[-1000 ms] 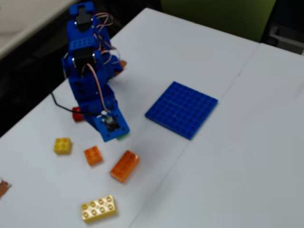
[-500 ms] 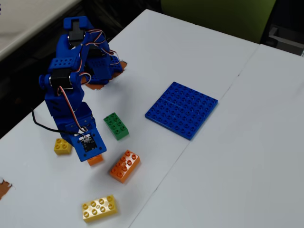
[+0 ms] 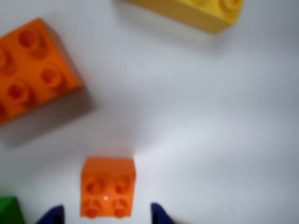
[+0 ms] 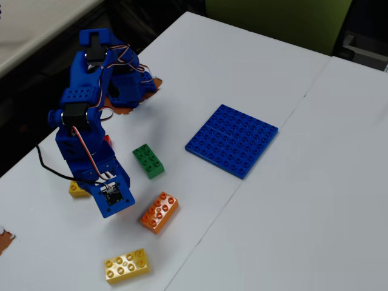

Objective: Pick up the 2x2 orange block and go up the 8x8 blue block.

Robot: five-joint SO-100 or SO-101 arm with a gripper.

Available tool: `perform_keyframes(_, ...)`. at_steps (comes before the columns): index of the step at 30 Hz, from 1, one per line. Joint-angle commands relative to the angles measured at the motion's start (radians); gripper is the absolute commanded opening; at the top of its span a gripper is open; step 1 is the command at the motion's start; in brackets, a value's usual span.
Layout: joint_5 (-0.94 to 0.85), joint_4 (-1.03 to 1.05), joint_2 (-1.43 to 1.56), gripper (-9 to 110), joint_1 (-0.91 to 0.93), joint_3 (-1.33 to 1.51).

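The 2x2 orange block (image 3: pixel 108 187) sits on the white table, studs up, at the bottom of the wrist view. My gripper (image 3: pixel 106 217) is open, one dark blue fingertip (image 3: pixel 52 215) left of the block and the other right of it, both apart from it. In the fixed view the blue arm leans over the left part of the table and the gripper (image 4: pixel 111 195) hides the small orange block. The 8x8 blue block (image 4: pixel 232 139) lies flat near the table's middle, well to the right of the arm.
A longer orange brick (image 3: pixel 32 70) (image 4: pixel 159 211) lies beside the gripper. A long yellow brick (image 3: pixel 196 11) (image 4: pixel 125 265) lies near the front edge. A green brick (image 4: pixel 148 160) (image 3: pixel 9 210) and a small yellow brick (image 4: pixel 77 189) lie close to the arm.
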Motion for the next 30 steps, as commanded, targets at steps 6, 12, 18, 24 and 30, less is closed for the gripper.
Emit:
perform_keyframes(6,-0.015,-0.018,-0.021,25,0.014,-0.049)
perform_keyframes(12,-0.020,-0.038,-0.069,25,0.014,-0.049)
perform_keyframes(18,-0.015,-0.052,-0.104,25,0.012,-0.049)
perform_keyframes(24,-0.011,-0.044,-0.110,25,0.011,-0.049)
perform_keyframes(30,0.002,-0.028,-0.110,18,0.003,-0.049)
